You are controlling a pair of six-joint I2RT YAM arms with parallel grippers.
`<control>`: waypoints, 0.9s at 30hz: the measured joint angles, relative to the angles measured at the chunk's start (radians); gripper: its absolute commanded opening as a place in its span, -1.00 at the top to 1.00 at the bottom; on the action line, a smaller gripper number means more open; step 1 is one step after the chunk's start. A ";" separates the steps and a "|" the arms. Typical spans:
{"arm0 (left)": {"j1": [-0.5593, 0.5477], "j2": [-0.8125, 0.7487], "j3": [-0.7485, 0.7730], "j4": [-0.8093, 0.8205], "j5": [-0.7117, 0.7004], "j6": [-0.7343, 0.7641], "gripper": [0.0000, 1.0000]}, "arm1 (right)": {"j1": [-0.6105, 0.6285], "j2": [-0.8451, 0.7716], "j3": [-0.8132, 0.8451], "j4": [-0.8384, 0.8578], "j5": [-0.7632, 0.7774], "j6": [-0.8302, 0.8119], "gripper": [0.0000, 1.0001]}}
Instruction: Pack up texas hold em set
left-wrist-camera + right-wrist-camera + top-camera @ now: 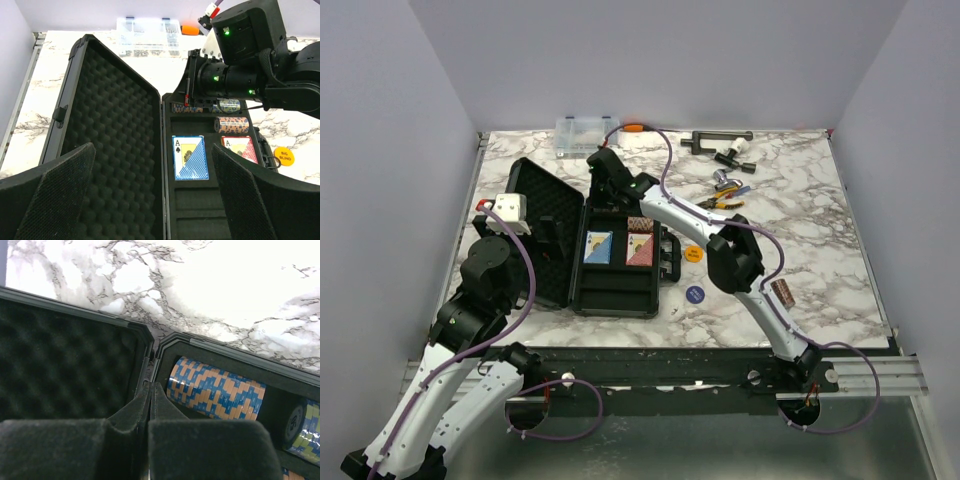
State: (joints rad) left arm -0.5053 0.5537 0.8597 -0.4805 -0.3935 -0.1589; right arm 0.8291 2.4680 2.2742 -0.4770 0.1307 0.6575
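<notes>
1. the black foam-lined hard plastic case (550, 195) lies open, its lid tilted up to the left of its tray, with a blue card deck (598, 247) and a red card deck (640, 250) mid-tray.
2. the right gripper (149, 392), fingers pressed together and empty, sits at the case's hinge near its far end, just beside an orange-and-blue chip roll (215, 390) seated in the far slot.
3. the left gripper (152, 165) hangs high over the case's lid, fingers wide apart, holding nothing.
4. right of the case lie a brownish chip roll (783, 292), an orange disc (693, 253) and a blue disc (695, 294).
5. that loose roll looks dense and likely to split, so i'd pinch it end to end; the stiff lid wants lifting by its outer edge.
</notes>
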 measured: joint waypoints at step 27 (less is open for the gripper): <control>0.006 0.011 0.000 0.000 0.000 0.000 -0.95 | 0.010 0.021 -0.024 -0.086 0.197 0.010 0.99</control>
State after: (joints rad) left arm -0.4988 0.5644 0.8597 -0.4808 -0.3931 -0.1589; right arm 0.8387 2.4886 2.2505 -0.5629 0.3279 0.6674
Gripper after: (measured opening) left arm 0.976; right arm 0.006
